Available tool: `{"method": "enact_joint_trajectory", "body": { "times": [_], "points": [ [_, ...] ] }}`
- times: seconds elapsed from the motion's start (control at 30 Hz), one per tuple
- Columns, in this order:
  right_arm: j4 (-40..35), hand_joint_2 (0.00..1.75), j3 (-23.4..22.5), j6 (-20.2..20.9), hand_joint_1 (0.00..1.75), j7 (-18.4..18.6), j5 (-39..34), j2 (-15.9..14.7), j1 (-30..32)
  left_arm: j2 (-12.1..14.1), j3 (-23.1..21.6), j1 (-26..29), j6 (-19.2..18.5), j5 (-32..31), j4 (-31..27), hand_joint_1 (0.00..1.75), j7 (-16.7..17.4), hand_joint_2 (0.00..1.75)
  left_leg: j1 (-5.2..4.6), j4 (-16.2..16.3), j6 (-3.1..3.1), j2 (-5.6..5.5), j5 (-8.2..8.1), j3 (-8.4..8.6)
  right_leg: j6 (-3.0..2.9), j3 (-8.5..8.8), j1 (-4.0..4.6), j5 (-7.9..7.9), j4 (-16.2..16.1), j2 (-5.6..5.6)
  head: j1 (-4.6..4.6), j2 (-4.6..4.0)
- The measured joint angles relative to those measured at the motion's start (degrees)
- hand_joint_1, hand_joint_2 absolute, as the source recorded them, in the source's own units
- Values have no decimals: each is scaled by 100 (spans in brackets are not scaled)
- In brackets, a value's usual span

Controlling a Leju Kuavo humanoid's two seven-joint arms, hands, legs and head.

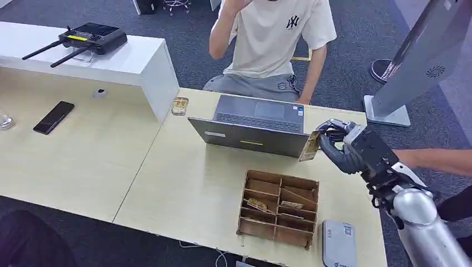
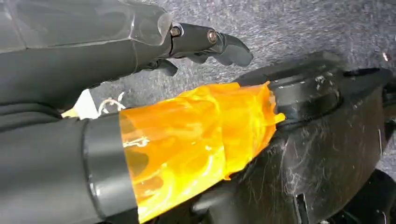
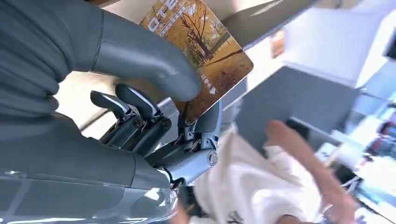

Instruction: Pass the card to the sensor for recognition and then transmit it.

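My right hand [image 1: 340, 146] hangs above the table's right side, just off the laptop's right corner. It pinches a card [image 1: 310, 146] printed with an autumn tree, held upright. The right wrist view shows the card [image 3: 201, 43] clamped between the thick thumb and the darker fingers of my right hand [image 3: 140, 109]. A grey card sensor [image 1: 338, 243] lies flat near the table's front edge, below and nearer than the hand. My left hand [image 2: 116, 46] hangs over the carpet, its fingers loosely apart with nothing in them.
A wooden divider box [image 1: 278, 207] holding cards sits before the open laptop [image 1: 253, 127]. A person in a white T-shirt [image 1: 273, 39] sits behind the laptop. Another person's arm [image 1: 437, 160] reaches in at the right. A phone [image 1: 53, 117] lies far left.
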Motion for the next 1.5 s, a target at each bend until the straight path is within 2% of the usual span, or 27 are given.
{"method": "enact_joint_trajectory", "body": {
  "times": [0.27, 0.6, 0.77, 0.93, 1.17, 1.5],
  "points": [
    [-44, 175, -125, 57, 175, -319, -264, 496, -69, 100, -365, -174, 0, 28, 0, 0, -264, 0, 0, 0, -1, 0, 1, -1, 0, 0, 0, 0, 1, 0, 0, 0],
    [76, 175, -101, 343, 175, -328, -470, 965, -379, 282, -912, -490, 0, 356, 2, 0, -640, 0, 1, 0, -1, 1, 1, 1, -1, 0, 0, 1, 2, 5, 0, 0],
    [223, 175, -53, 343, 175, -308, -470, 1136, -507, 336, -1127, -604, 0, 465, 7, 0, -723, 0, 1, 0, 0, -2, 3, -2, -1, 1, 1, 1, 5, -1, 0, 0],
    [655, 175, 28, 299, 175, -284, -466, 1446, -817, 404, -1447, -827, 0, 748, 39, 0, -929, 0, 2, 0, -4, 1, 5, 1, -1, 0, 1, 1, 7, 5, 2, 0],
    [1527, 175, 116, 31, 175, -170, -385, 1938, -1367, 431, -1796, -1057, 0, 1088, 135, 0, -1062, 0, 3, 0, -6, 1, 7, 1, -2, 0, 1, 1, 10, 5, 4, 0],
    [2699, 175, 206, -334, 175, -57, -125, 2533, -1922, 426, -1945, -1193, 0, 1530, 265, 0, -1110, 0, 3, 0, -6, 2, 7, 1, -2, -3, 2, 1, 10, 7, 2, 0]
  ]
}}
